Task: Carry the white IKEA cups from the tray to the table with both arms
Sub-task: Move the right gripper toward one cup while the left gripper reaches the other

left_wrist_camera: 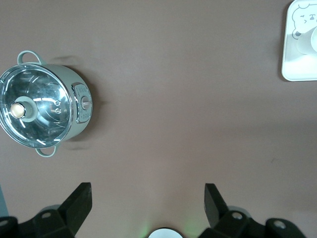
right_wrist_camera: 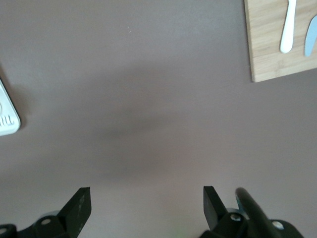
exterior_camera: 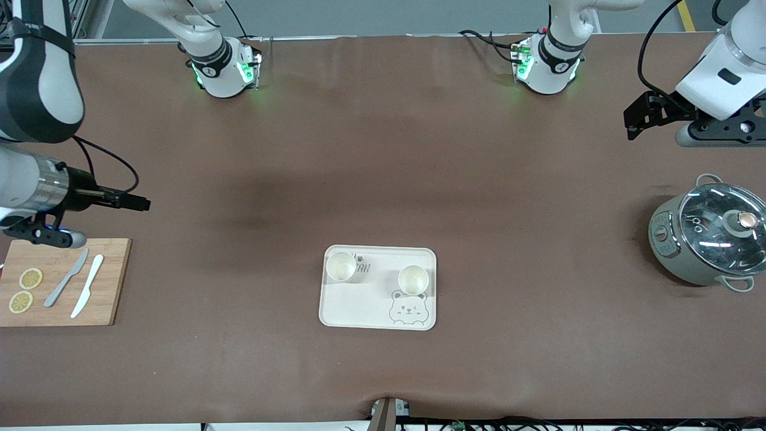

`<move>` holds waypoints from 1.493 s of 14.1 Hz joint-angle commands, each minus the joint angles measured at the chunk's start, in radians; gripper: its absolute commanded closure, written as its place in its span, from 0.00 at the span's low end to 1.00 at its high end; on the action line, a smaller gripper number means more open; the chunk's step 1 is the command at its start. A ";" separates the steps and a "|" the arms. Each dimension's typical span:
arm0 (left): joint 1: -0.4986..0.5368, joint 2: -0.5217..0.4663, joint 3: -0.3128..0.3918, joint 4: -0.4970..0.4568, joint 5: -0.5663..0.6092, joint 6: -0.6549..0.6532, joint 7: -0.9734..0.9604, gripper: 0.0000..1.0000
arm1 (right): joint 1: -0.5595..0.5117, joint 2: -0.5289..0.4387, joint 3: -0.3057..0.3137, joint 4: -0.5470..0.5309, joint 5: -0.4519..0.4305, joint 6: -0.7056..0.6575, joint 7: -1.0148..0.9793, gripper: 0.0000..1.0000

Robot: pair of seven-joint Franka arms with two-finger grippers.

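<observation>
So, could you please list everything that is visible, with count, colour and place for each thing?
white IKEA cups: two, cream-white, upright on the tray, the other nearer the left arm's end
tray: one, cream with bear print, mid-table
cutting board: one, wooden, at the right arm's end
lemon slices: two, yellow, on the board
knives: two, one grey, one white, side by side on the board
pot: one, grey-green with glass lid, at the left arm's end
right gripper: black, open, empty, above the table by the board
left gripper: black, open, empty, above the table by the pot
</observation>
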 commanded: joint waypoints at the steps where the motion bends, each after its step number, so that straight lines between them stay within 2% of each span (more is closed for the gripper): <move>1: 0.007 -0.011 -0.016 -0.003 0.025 0.005 0.010 0.00 | 0.001 0.012 0.048 -0.010 0.010 0.031 0.128 0.00; 8: 0.024 -0.008 -0.011 -0.002 0.010 -0.007 -0.006 0.00 | 0.024 0.118 0.183 -0.006 0.018 0.193 0.436 0.00; 13: 0.035 0.036 -0.008 0.000 -0.073 0.039 -0.033 0.00 | 0.103 0.211 0.191 0.017 0.035 0.277 0.631 0.00; 15: 0.023 0.065 -0.013 -0.002 -0.114 0.060 -0.107 0.00 | 0.120 0.249 0.229 0.019 0.033 0.359 0.731 0.00; 18: -0.025 0.104 -0.018 -0.005 -0.116 0.081 -0.184 0.00 | 0.128 0.309 0.268 0.019 0.026 0.495 0.812 0.00; 21: -0.013 0.125 -0.019 -0.026 -0.123 0.121 -0.181 0.00 | 0.157 0.355 0.275 0.019 0.018 0.580 0.857 0.00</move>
